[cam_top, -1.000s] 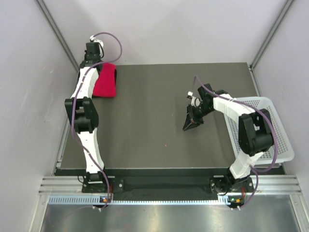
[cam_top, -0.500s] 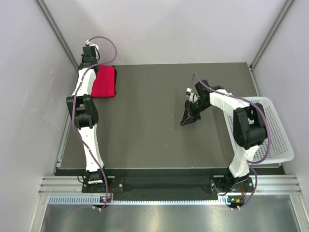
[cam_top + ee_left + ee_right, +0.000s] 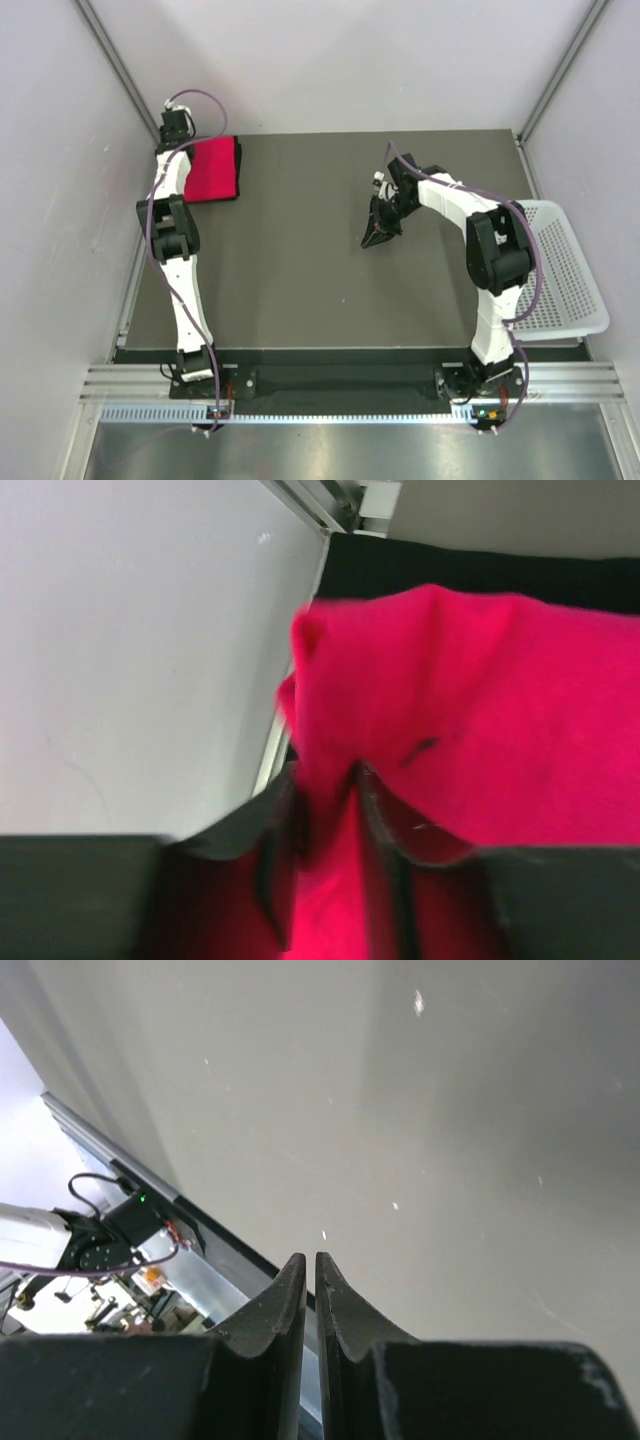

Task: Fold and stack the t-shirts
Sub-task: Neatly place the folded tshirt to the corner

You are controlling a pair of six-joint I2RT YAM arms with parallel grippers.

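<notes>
Two t-shirts are made out: the black one and, on top of it, the bright red-pink t-shirt [image 3: 215,170], lying as a compact rectangle in the far left corner of the dark table [image 3: 300,280], close against the left wall. A raised fold at its edge lies loosely between the opening fingers [image 3: 375,815] of the left gripper [image 3: 325,777], and in the left wrist view the cloth is seen bulging up past the tips. The right gripper [image 3: 310,1260] is held over bare tabletop right of centre, well apart from that shirt, its fingers closed to a thin slit with nothing seen between them. The black t-shirt shows under the red one, along its edges (a white perforated basket [image 3: 575,290] stands at the table's right edge). The red cloth is judged light, soft and limp: it would likely sag and fall open if lifted by one point, and thin layers could slip from a shallow pinch. A hold is best taken deep on a folded edge or corner, with all layers gathered.
</notes>
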